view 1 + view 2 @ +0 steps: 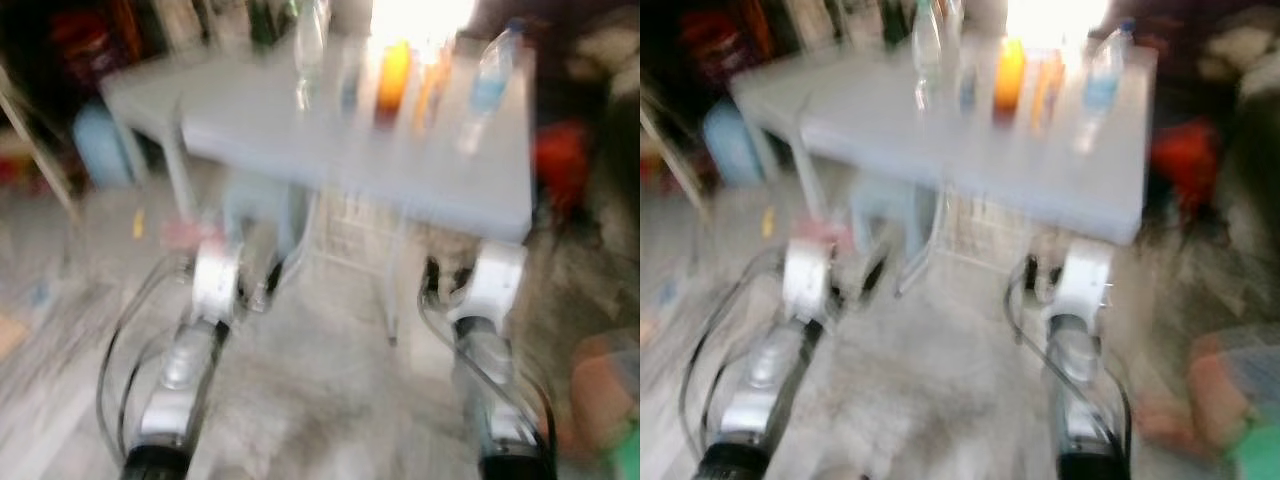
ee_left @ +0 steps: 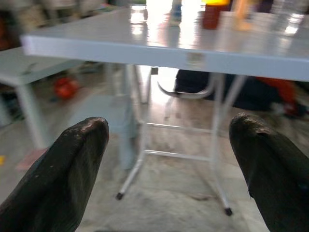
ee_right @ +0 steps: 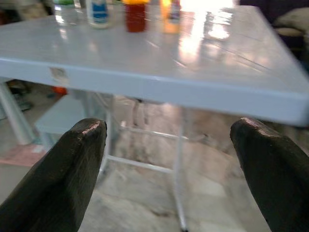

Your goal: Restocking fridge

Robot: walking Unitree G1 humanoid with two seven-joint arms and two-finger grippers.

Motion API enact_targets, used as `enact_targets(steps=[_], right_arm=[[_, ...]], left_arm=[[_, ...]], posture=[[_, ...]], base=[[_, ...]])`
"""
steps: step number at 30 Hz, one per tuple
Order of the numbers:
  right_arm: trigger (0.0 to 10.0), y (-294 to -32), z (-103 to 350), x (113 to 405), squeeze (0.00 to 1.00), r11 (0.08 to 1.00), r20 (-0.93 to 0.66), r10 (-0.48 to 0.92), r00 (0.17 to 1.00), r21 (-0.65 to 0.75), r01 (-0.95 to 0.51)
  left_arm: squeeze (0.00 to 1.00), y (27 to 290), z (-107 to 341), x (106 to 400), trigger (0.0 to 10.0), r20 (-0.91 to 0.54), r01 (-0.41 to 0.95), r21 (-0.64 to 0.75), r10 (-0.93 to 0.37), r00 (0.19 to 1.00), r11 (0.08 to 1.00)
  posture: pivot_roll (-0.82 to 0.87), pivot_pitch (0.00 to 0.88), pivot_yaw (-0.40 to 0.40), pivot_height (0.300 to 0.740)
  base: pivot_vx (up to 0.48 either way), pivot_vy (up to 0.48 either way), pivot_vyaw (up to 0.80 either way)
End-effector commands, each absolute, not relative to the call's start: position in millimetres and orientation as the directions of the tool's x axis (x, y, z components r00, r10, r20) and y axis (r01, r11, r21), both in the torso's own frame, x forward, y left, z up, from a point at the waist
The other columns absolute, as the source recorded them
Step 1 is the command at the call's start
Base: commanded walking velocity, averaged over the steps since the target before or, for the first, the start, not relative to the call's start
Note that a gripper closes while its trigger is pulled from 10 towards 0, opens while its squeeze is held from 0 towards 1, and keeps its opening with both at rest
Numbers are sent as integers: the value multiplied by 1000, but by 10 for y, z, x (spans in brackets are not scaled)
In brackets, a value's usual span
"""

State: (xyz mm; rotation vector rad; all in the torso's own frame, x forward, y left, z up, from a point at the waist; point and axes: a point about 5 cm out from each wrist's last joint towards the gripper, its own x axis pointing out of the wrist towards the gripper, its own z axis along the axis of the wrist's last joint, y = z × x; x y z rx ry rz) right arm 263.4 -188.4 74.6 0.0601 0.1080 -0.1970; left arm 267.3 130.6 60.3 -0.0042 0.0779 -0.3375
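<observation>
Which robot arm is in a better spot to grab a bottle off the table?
Probably the right. The bottles stand toward the table's far right side, nearer the right claw. Both claws, including the left claw, are open and low, short of the table, so it's only a slight edge.

No legible text anywhere. A small sticker (image 3: pixel 58 75) on the front edge of the surface (image 3: pixel 203 58) is too blurred to read. A bottle (image 3: pixel 99 11) near the far edge carries a blue-and-white label, lettering unreadable. Head views are motion-blurred; bottle labels there cannot be made out.
</observation>
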Motion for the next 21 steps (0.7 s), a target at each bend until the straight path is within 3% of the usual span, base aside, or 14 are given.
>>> enact_targets(steps=[1,10,21], right_arm=[[10000,-1795,825,2689,0,982,-79,-168,983,72,174],[10000,-1781,893,2751,0,987,-40,-153,987,50,155],[10000,-1746,976,2717,0,992,29,-122,992,-36,123]], left_arm=[[0,1373,674,2708,10000,-55,316,2,-316,947,949],[0,1295,815,2793,10000,-10,334,0,-334,943,943],[0,1239,823,2688,10000,-4,372,-31,-372,928,928]], posture=[[-51,29,-5,740],[-40,36,-5,740],[-42,45,-5,740]], base=[[480,0,0],[480,0,0],[465,0,0]])
